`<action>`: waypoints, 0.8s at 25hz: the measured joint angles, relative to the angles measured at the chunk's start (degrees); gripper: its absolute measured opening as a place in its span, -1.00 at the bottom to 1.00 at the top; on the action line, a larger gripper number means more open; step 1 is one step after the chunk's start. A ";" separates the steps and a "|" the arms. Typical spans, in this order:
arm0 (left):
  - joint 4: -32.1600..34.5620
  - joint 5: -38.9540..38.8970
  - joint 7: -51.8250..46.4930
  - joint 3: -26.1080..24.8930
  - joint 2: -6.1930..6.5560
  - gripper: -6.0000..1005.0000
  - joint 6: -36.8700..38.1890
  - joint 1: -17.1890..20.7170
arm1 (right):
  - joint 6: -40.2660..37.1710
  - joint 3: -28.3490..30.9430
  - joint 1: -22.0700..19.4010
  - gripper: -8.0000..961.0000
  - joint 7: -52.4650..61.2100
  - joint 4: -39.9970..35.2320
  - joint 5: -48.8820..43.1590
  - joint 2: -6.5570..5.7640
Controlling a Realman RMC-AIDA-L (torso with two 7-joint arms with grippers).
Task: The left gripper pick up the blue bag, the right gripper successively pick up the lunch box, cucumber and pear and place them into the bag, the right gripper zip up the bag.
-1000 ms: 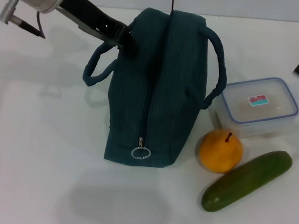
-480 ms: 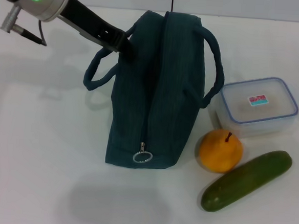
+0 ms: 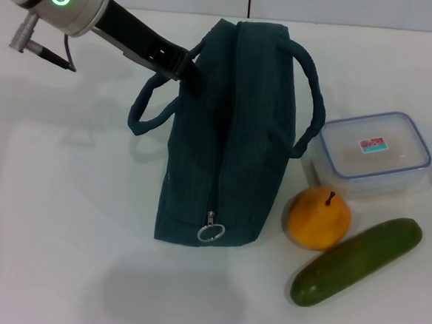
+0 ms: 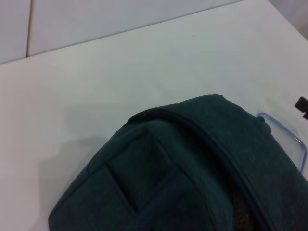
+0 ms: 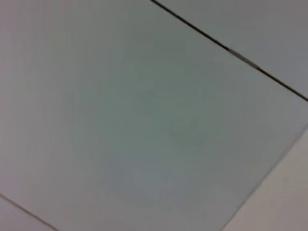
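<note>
Bag (image 3: pixel 229 133) stands on white worktop (image 3: pixel 64 218), unzipped. Left gripper (image 3: pixel 184 69) at its upper left side by the handle; fingers' state cannot be told. Right of bag: box (image 3: pixel 372 154), pear (image 3: pixel 318 217), cucumber (image 3: pixel 357 261). Right gripper out of view.

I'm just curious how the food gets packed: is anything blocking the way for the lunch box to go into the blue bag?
No: the blue bag is open. Its zipper looks open along the top, with the ring pull at the near end. The lunch box sits beside it on the table; nothing lies between them.
</note>
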 joint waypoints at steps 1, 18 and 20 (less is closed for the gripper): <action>-0.02 0.05 0.07 0.00 0.00 -0.92 0.00 0.00 | 0.06 0.11 0.14 0.73 0.82 0.42 -0.01 0.02; 0.28 0.10 2.55 0.52 0.06 -0.92 0.18 0.39 | 6.26 -0.41 5.32 0.73 7.91 4.34 -3.57 0.40; 0.27 0.03 2.87 0.52 0.05 -0.92 0.17 0.60 | 6.24 -0.37 5.38 0.73 8.04 4.36 -3.90 0.41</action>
